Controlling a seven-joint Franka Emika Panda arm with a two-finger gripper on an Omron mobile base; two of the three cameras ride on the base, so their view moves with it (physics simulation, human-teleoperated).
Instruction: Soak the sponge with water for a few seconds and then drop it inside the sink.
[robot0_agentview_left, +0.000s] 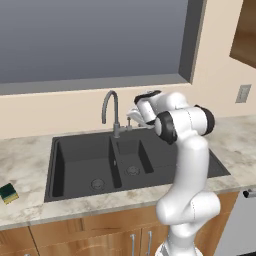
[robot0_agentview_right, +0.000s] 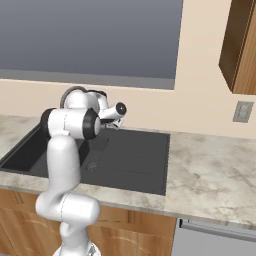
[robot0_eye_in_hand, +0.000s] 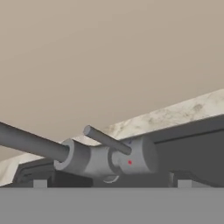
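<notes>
Sponge (robot0_agentview_left: 8, 193): yellow block with dark green layer, lying flat on the marbled desk (robot0_agentview_left: 25, 155) at the far left of the left base view, left of the sink (robot0_agentview_left: 80, 165) and well apart from the arm. Sink: dark charcoal, two basins with round drains and a flat drainboard on the right, set into the desk below a large window (robot0_agentview_left: 90, 40). Faucet (robot0_agentview_left: 111, 112): grey gooseneck, upright at the back rim between the basins, spout curving toward the left basin; no stream visible from it. Faucet base and handle (robot0_eye_in_hand: 107, 141): seen close in the hand view, a grey cylinder body with a small red dot and a thin lever rod sticking up and to the left, backed by beige wall. Gripper (robot0_eye_in_hand: 109, 183): held at the back of the sink just right of the faucet, facing its base; jaws stand wide apart with nothing between them, fingertips (robot0_eye_in_hand: 40, 183) showing low at either side of the faucet body, not touching it as far as can be told. Cabinets (robot0_agentview_left: 100, 230): wooden fronts under the desk. Outlet (robot0_agentview_right: 243, 111): grey plate on the wall at right. Upper cupboard (robot0_agentview_right: 240, 45): wood, top right corner.
</notes>
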